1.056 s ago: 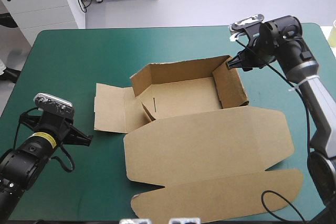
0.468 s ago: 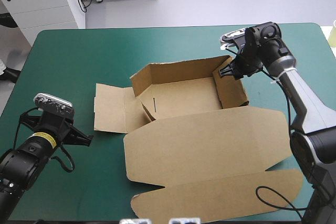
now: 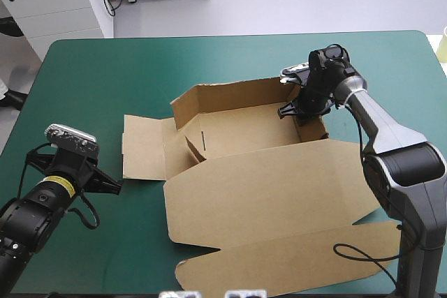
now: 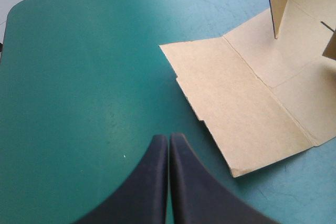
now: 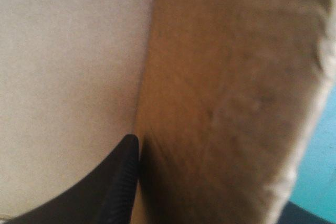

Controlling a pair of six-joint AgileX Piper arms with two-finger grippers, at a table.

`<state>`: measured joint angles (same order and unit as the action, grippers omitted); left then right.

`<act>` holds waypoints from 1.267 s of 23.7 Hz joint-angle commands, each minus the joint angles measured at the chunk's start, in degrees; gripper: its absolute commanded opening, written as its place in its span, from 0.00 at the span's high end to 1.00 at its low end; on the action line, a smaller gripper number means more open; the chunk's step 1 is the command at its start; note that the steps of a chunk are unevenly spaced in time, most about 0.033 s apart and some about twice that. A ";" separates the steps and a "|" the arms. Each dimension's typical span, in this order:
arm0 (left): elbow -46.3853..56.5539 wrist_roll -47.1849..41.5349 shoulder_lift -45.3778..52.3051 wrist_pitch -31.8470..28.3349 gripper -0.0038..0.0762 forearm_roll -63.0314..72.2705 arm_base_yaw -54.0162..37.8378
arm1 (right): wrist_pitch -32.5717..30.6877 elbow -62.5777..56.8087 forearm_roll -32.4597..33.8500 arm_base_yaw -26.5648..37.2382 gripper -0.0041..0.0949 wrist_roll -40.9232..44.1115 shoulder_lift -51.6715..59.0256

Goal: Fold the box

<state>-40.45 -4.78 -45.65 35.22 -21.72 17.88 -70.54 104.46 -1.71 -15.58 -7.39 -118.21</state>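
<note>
Two hands: the left hand (image 4: 169,139) is pressed together over bare desk (image 4: 79,77) and holds nothing; the right hand (image 3: 302,106) is closing on the box (image 3: 237,134) at its right wall (image 3: 312,122).
Right hand: one finger (image 5: 123,177) lies on the wall's inner face; the other is hidden behind the board, with the sheet between them.
Box: half formed, lying under and around the right hand, with the back wall (image 3: 230,95) and right wall raised.
Left flap (image 4: 236,103): flat on the desk, just ahead of the left hand and apart from it.
Lid (image 3: 279,186): flat, spread from the right hand toward the desk's near edge.
Handling: likely light and stiff; it should bend only at the scored creases, and a raised wall may spring back when let go.
Where to hold: near a wall's top edge, close to a corner; for the flap, its free outer edge.
Risk: the sheet may slide on the desk if pushed from one side only.
</note>
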 commanded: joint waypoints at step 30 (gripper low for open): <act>-1.68 -22.16 -7.83 -2.86 0.96 -23.36 -3.05 | -0.93 1.66 9.28 0.03 0.98 1.90 31.70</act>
<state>-40.45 -21.11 -52.97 34.90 -38.71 16.97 -71.75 104.47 7.14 -15.60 -5.89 -90.22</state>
